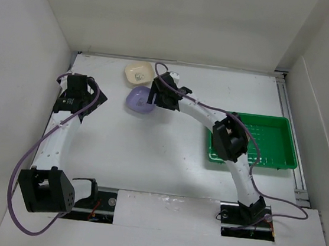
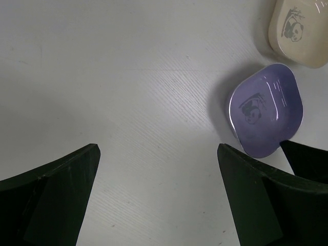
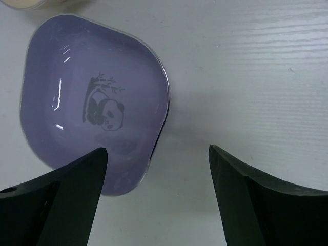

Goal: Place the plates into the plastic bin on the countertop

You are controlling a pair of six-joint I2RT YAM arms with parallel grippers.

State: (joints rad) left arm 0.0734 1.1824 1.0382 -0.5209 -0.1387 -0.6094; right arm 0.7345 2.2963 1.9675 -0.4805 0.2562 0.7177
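Lavender plate: rounded-square, glossy, panda print in middle, flat on counter. Its rim sits btwn R gripper fingers, one finger over the bowl, other over bare counter; fingers spread, gripping nothing. L gripper also spread wide, plate beyond one fingertip. Plate's near corner hidden behind R finger. Cream plate cut off by frame edge.

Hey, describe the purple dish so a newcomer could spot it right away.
On the white countertop, look toward the far edge, well left of the green bin. Two rounded-square dishes sit there: the lavender dish is the nearer one, the cream dish behind it.
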